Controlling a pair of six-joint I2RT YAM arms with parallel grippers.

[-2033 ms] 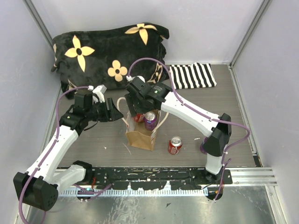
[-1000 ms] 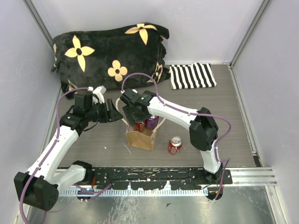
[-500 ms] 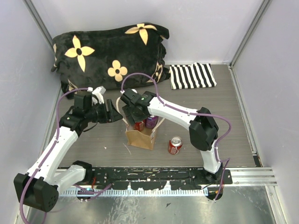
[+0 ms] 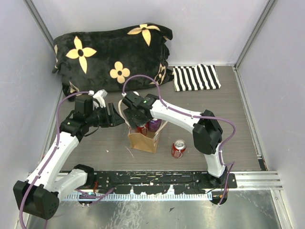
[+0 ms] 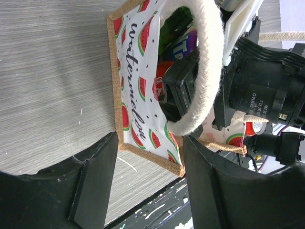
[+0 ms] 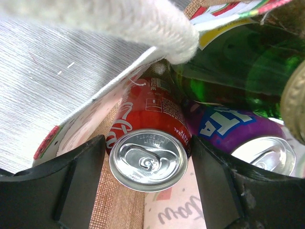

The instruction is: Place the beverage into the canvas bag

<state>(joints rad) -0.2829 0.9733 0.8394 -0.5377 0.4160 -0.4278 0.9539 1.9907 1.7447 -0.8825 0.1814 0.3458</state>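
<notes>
Entry, top and wrist views. The red can (image 6: 148,157) stood upright inside the canvas bag (image 4: 142,140), its silver top facing the right wrist camera, directly between the jaws of your right gripper (image 6: 147,141). Those jaws stood apart, one on each side of the can's top. A thin gap showed on the side nearer the bag's wall. On the other side I could not tell whether the pad touched the can. Nothing was visibly pinched.

Just beyond that second jaw, a purple can (image 6: 248,143) stood in the bag, touching the red can. Ahead of both jaws a green bottle (image 6: 224,67) leaned across the bag's opening. A cream handle (image 6: 119,21) crossed in front of the jaws, above the cans.

Your left gripper (image 5: 150,142) hung at the bag's outer side, jaws wide apart and holding nothing. The bag's watermelon-print lining and burlap edge lay ahead of the gap between the jaws. A handle loop ended just ahead of one fingertip; contact could not be judged.

The bag stood upright on the table (image 4: 224,124), under the right gripper. A second red can (image 4: 178,148) stood on the table near the bag, outside both sets of jaws. Well beyond both grippers lay the flowered cushion (image 4: 112,55) and the striped cloth (image 4: 195,78).
</notes>
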